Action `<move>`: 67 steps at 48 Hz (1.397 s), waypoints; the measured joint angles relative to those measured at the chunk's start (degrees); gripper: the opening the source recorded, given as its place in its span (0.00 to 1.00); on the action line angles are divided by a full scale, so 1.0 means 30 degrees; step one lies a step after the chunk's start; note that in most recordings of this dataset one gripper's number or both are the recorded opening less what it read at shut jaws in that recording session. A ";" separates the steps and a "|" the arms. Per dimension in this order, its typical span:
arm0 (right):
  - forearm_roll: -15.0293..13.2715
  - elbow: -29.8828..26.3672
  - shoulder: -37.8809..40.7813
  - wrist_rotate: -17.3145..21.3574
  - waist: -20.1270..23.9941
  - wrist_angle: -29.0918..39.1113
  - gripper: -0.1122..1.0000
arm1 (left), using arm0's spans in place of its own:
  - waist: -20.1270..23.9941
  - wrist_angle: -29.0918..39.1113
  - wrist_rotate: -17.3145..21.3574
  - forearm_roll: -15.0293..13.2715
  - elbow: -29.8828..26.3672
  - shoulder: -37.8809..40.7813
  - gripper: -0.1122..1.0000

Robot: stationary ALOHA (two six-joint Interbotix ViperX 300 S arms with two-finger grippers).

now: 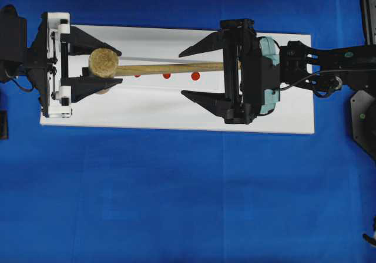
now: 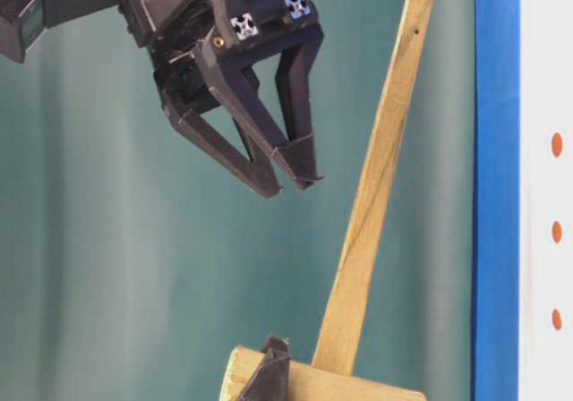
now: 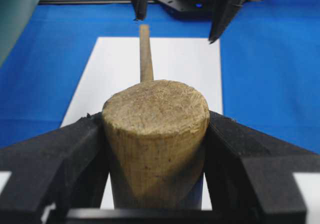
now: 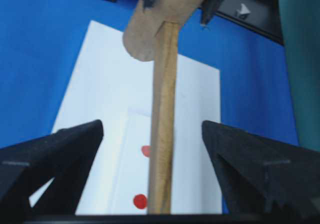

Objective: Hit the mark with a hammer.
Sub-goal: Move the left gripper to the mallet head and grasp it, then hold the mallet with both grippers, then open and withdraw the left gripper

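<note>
bright, even overhead light, faint shadows; wrist views soft-focused up close, overhead view sharp

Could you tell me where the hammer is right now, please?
In the overhead view the hammer lies over the white board, its head clamped in the left gripper, its handle running below the open right gripper fingers.

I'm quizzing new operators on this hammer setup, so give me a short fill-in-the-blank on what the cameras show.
1. The left gripper clamps the hammer by its ____.
2. The right gripper has its jaws ____, both above the handle without touching it.
3. The dots on the white board are coloured ____.

Missing words: head; open; red
</note>
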 measured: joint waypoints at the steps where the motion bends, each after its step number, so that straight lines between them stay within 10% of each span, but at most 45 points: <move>1: 0.0029 0.0000 0.0088 0.0000 -0.0029 0.0000 0.94 | -0.0059 0.0000 0.0029 0.0000 0.0000 0.0000 0.53; 28: 0.0820 -0.0381 0.2871 0.0205 -0.0059 -0.0527 0.90 | -0.0908 -0.0029 0.0117 0.0000 -0.0117 -0.0645 0.53; 49: 0.0908 -0.0498 0.2871 0.0381 -0.0088 -0.0645 0.12 | -0.0908 -0.0029 0.0088 0.0000 -0.0146 -0.0645 0.53; 67: 0.0938 -0.0498 0.2871 0.0381 -0.0088 -0.0645 0.12 | -0.0908 -0.0029 0.0117 0.0088 -0.0117 -0.0645 0.53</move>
